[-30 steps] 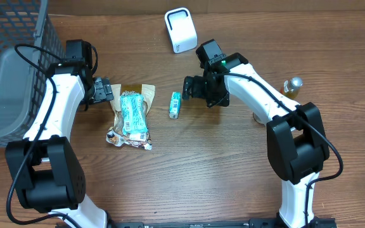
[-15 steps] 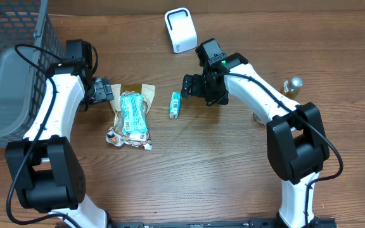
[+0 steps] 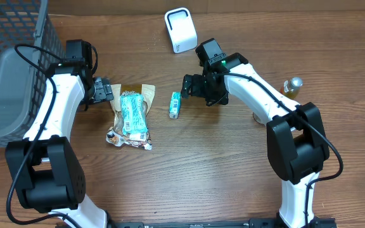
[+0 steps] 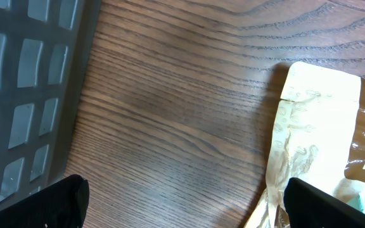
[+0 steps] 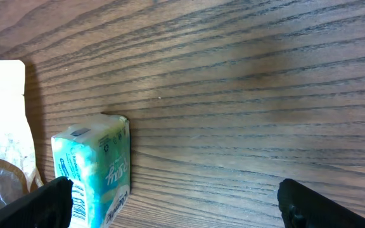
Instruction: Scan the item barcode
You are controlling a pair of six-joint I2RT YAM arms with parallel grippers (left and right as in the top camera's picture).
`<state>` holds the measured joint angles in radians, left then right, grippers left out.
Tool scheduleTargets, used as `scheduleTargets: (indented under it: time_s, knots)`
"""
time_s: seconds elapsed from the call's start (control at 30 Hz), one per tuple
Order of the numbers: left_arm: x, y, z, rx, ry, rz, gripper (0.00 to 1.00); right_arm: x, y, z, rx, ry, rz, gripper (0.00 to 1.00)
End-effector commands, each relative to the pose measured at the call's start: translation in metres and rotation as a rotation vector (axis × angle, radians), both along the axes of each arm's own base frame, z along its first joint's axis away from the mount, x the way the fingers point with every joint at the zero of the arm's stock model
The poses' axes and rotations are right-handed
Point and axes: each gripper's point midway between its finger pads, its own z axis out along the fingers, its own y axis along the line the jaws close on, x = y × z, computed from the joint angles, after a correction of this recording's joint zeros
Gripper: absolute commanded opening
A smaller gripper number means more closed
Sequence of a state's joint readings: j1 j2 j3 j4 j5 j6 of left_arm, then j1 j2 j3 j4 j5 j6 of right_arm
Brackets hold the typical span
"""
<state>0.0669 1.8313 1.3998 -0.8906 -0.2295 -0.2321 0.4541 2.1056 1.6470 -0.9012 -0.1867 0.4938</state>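
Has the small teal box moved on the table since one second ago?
No. The small teal box lies at the same spot as before, below the white scanner and just right of the snack bag.

Dark wood-grain table [image 3: 201,174] — evenly lit

no visible change, left end effector [image 3: 109,90], right end effector [image 3: 185,85] both unmoved

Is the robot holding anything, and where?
Nothing is held. The left gripper is open beside the snack bag; the right gripper is open near the small teal box.
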Motion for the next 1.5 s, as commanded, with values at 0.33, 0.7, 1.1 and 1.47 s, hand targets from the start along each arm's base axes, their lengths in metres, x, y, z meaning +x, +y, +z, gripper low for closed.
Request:
scheduleTargets:
  time_s: [0.33, 0.7, 1.1, 1.47]
  knots:
    - [0.002, 0.001, 0.003, 0.014, -0.006, -0.004, 0.99, 0.0, 0.001, 0.003, 0.009, -0.006, 0.001, 1.0]
    - [0.002, 0.001, 0.003, 0.014, -0.006, -0.004, 1.0, 0.003, 0.003, 0.004, 0.016, -0.018, 0.001, 1.0]
    - [0.002, 0.001, 0.003, 0.014, -0.006, -0.004, 1.0, -0.007, 0.058, 0.032, 0.324, -0.037, 0.231, 1.0]
    - [0.002, 0.001, 0.003, 0.014, -0.006, -0.004, 1.0, -0.004, 0.108, 0.073, 0.508, -0.17, 0.39, 1.0]
